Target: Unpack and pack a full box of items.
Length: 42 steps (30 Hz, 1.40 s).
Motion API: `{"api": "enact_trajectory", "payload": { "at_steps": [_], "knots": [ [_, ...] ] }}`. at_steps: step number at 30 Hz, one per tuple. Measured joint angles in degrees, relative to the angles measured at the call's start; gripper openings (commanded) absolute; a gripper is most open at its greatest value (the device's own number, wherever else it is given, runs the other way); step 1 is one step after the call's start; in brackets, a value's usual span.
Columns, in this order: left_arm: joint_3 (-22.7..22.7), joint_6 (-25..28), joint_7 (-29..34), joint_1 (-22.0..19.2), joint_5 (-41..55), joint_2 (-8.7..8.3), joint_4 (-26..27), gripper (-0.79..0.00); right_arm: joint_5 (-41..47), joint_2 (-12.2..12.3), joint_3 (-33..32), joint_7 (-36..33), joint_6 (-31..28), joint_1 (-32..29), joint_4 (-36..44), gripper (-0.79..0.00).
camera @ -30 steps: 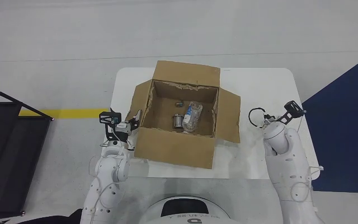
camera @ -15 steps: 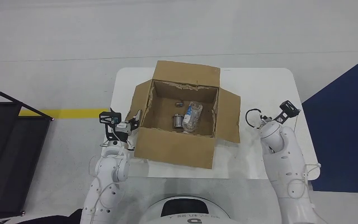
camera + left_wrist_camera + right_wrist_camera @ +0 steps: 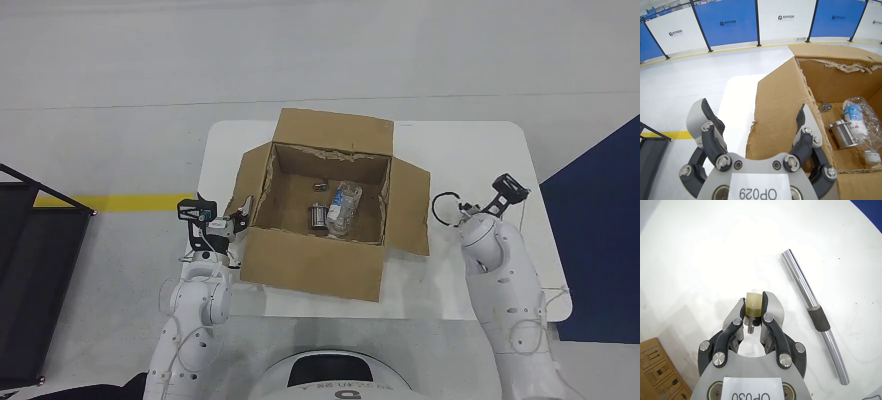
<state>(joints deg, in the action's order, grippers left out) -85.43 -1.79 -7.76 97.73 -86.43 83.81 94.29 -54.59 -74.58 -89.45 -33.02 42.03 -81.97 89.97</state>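
An open cardboard box (image 3: pixel 310 265) sits mid-table. Inside lie a clear plastic bottle (image 3: pixel 345 207), a flanged metal cylinder (image 3: pixel 317 215) and a small metal fitting (image 3: pixel 321 186). My left gripper (image 3: pixel 752 106) is open and holds nothing. It stands at the box's left side (image 3: pixel 238 215), with the left flap (image 3: pixel 772 98) just ahead of its spread fingers. The bottle (image 3: pixel 857 121) and cylinder (image 3: pixel 843 136) lie beyond that wall. My right gripper (image 3: pixel 753 300) hovers over the bare table right of the box. It is shut on a yellowish rubber bumper (image 3: pixel 753 306) with a threaded metal stud.
A shiny metal rod (image 3: pixel 804 291) with a black band lies on the white table (image 3: pixel 706 247) beside the right gripper. A corner of the box (image 3: pixel 659 366) shows close behind that gripper. A dark rack (image 3: pixel 30 270) stands on the floor left of the table.
The right arm has shifted a little leftward toward the box, and its gripper has just closed on the bumper. The left arm and the box contents have not moved.
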Motion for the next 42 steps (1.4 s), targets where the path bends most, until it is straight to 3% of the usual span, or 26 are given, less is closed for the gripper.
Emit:
{"api": "enact_trajectory", "payload": {
  "at_steps": [9, 14, 18, 32, 36, 42],
  "knots": [
    [0.0, 0.0, 0.0, 0.0, 0.0, 0.0, 0.0, 0.0, 18.4, -0.65, -5.98, 4.22, -13.35, -13.99, 23.17, -0.785],
    [0.0, 0.0, 0.0, 0.0, 0.0, 0.0, 0.0, 0.0, 32.45, -0.75, -6.9, -2.59, -21.83, -19.34, 31.8, -0.785],
    [0.0, 0.0, 0.0, 0.0, 0.0, 0.0, 0.0, 0.0, 37.88, -0.53, -6.35, -8.09, -22.18, -20.0, 34.91, -0.785],
    [0.0, 0.0, 0.0, 0.0, 0.0, 0.0, 0.0, 0.0, 37.59, -0.33, -5.46, -8.74, -21.05, -19.07, 33.85, -0.785],
    [0.0, 0.0, 0.0, 0.0, 0.0, 0.0, 0.0, 0.0, 31.36, -0.09, 0.52, -9.15, -20.41, -15.67, 33.79, -0.785],
    [0.0, 0.0, 0.0, 0.0, 0.0, 0.0, 0.0, 0.0, 22.93, -0.44, 13.09, -10.82, -16.27, -5.54, 29.81, -0.785]
  ]
}}
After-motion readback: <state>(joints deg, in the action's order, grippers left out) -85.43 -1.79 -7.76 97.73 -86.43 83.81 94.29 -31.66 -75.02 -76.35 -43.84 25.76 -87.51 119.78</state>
